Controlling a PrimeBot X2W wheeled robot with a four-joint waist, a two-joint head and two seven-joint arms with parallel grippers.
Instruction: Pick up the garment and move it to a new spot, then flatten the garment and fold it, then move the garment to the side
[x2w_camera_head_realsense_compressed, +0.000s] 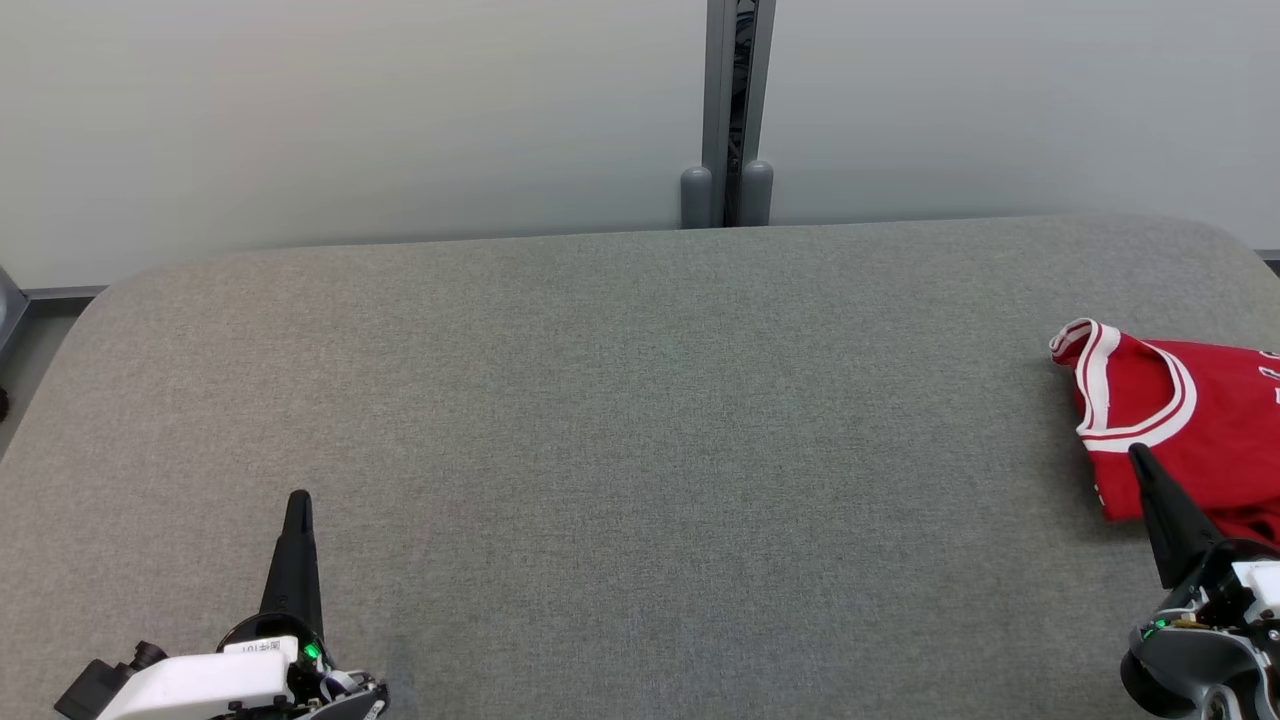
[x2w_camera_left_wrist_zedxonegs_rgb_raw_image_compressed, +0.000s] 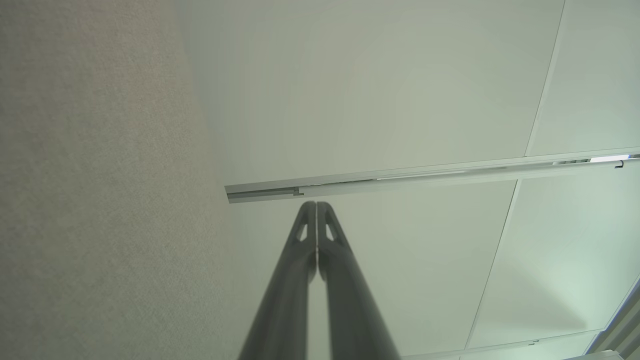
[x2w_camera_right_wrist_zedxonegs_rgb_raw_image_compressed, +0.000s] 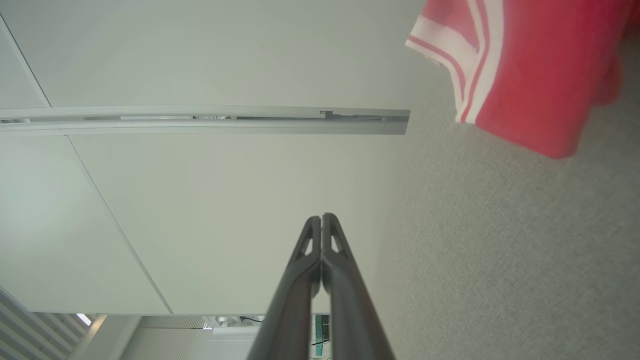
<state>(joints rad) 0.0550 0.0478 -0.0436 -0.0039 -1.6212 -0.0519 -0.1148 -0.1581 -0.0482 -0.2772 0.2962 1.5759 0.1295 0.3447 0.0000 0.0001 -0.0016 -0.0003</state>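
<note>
Left claw (x2w_camera_head_realsense_compressed: 298, 497) pinched together, empty, right claw (x2w_camera_head_realsense_compressed: 1137, 452) likewise, near red garment (x2w_camera_head_realsense_compressed: 1215, 425) on grey table (x2w_camera_head_realsense_compressed: 640, 400)

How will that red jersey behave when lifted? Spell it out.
Likely floppy: the red jersey lies crumpled, folded over itself. Probably light, being thin fabric. It may drag on the textured grey table.

Garment (x2w_camera_head_realsense_compressed: 1190, 420): bright red, with broad white bands at neckline and armhole, each band split by a thin red stripe; faint white marking near the edge of the head view.
Table covering (x2w_camera_head_realsense_compressed: 640, 450): mid grey, fine flecked weave, no print.
Wall panels (x2w_camera_head_realsense_compressed: 350, 110): pale grey-white, plain.
Post (x2w_camera_head_realsense_compressed: 727, 110): darker metallic grey.
Left gripper (x2w_camera_head_realsense_compressed: 298, 500), right gripper (x2w_camera_head_realsense_compressed: 1140, 455): black fingers, white housing, small green light.
</note>
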